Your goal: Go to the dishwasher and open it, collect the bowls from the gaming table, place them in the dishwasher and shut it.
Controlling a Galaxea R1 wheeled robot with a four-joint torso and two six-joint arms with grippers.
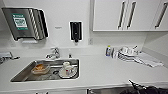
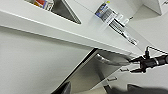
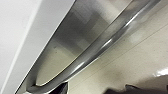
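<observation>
Parked at a white counter [image 1: 100, 70] with a steel sink [image 1: 22, 75] holding dishes. Below the counter edge, dishwasher [image 2: 87, 72] with steel front, its bar handle [image 3: 100, 47] right by the right gripper [image 2: 136, 65]. Finger spread: cannot tell, either gripper.

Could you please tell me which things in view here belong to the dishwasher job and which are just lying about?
Belong to the job:
dishwasher, its steel front under the counter
dishwasher handle
right tool, close to that handle

Lying about:
sink holding a cup
bottle
towel dispenser
</observation>
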